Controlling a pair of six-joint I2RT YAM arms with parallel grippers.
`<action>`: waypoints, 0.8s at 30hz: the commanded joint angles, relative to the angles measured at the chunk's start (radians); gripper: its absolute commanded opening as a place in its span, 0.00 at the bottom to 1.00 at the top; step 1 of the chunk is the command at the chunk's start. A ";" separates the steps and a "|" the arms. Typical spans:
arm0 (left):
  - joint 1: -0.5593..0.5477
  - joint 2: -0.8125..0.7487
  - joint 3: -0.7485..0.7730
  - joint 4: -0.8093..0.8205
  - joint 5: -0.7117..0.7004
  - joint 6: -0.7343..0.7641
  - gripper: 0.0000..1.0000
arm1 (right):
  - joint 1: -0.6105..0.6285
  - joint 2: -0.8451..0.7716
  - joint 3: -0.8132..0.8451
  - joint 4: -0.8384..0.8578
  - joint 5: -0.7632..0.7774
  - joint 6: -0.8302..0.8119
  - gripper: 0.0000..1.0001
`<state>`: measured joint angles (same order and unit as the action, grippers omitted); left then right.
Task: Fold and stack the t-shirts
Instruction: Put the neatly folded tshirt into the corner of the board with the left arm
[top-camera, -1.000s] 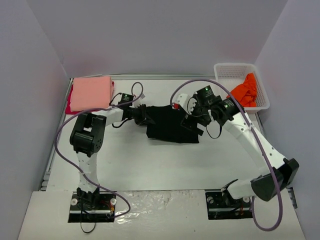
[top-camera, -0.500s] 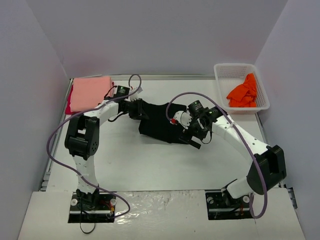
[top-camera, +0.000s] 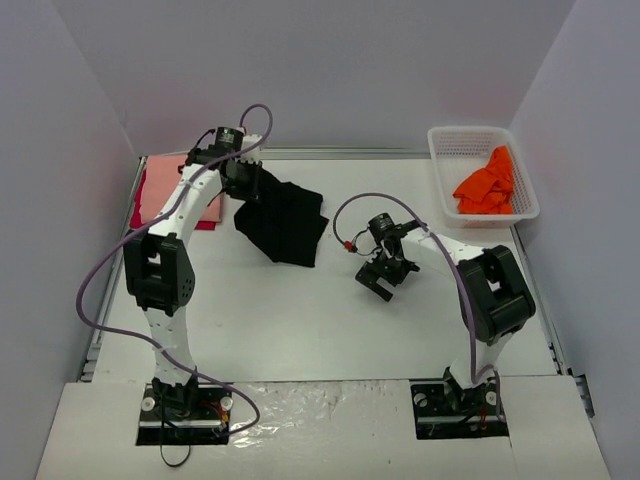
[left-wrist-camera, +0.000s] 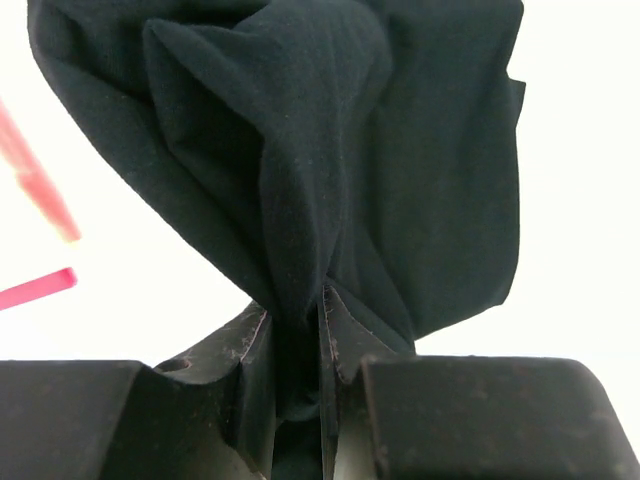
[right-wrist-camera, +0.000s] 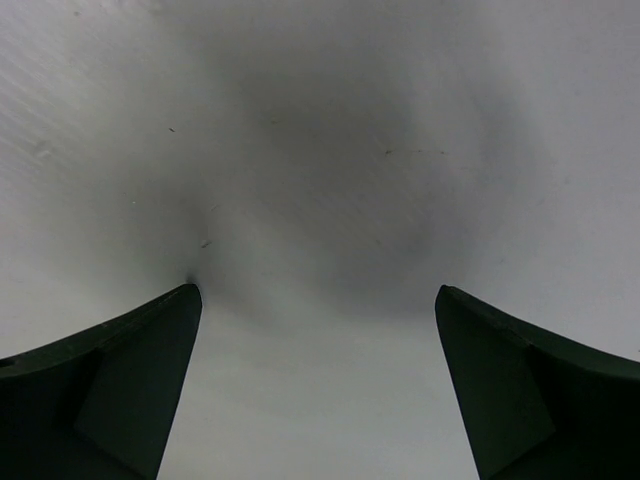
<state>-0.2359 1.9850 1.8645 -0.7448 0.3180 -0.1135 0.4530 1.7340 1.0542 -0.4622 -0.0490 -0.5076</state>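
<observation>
Jaws first: your right gripper (top-camera: 382, 275) hangs wide open over the table (top-camera: 300, 320), holding nothing. Farther back, your left gripper (top-camera: 243, 183) pinches the black shirt (top-camera: 287, 225), drooping to its right; the pink shirt (top-camera: 162, 188) sits just left of it.

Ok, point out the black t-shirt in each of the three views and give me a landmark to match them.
Top external: the black t-shirt is left of centre, held by the left end effector.
Left wrist: it fills the upper frame, pinched in the left end effector at the bottom.
Right wrist: not in it.
Shared landmark: the pink t-shirt, which also shows at the left edge of the left wrist view.
</observation>
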 joint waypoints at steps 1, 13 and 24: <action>0.010 0.027 0.142 -0.132 -0.154 0.099 0.02 | 0.000 0.016 -0.019 0.039 0.098 0.037 1.00; 0.012 0.172 0.424 -0.235 -0.368 0.195 0.02 | 0.000 0.019 -0.045 0.071 0.196 0.041 1.00; 0.029 0.196 0.588 -0.186 -0.361 0.167 0.02 | -0.002 0.059 -0.056 0.071 0.212 0.040 1.00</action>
<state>-0.2203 2.2280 2.3917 -0.9585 -0.0204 0.0681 0.4549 1.7432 1.0420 -0.4034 0.1078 -0.4736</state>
